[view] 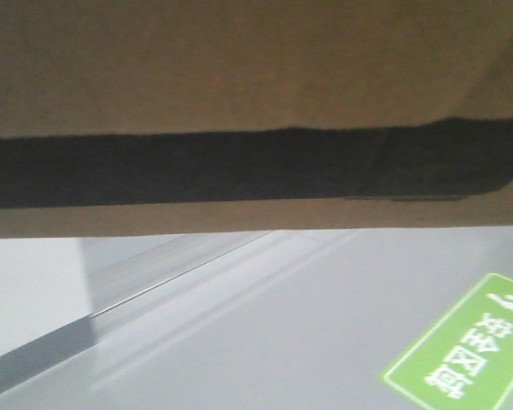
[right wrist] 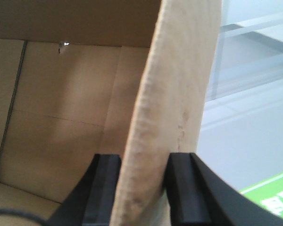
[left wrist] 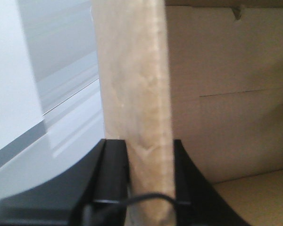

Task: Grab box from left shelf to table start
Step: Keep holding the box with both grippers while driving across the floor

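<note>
While the box (view: 239, 77) hangs between the arms, left gripper (left wrist: 150, 153) and right gripper (right wrist: 142, 179) each have jaws clamped on an end wall, long axis spanning them; below, just floor (view: 265, 325), no tabletop.

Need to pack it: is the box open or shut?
Open: both wrist views look inside the box; left gripper and right gripper each clamp a wall.
</note>
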